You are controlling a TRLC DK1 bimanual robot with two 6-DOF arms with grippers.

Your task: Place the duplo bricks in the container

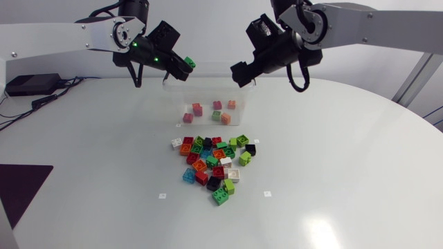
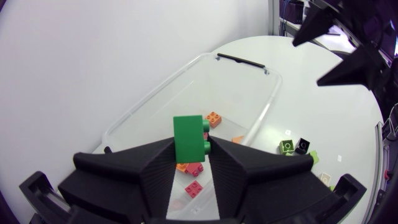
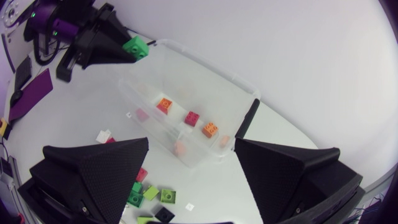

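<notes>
Open-topped container [image 1: 208, 88]; brick pile [image 1: 213, 162] beside it

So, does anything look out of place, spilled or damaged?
Nothing stands out. The container stands upright with bricks inside, the other bricks lie piled before it, and the left gripper holds a green brick at its rim.

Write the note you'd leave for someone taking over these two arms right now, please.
Left gripper: shut on a green brick, held over one end of the clear container.
Right gripper: open and empty, above the container's other end.
Done: a few bricks lie in the container.
To do: release the green brick, then bring over the mixed pile on the table in front of the container.
</notes>
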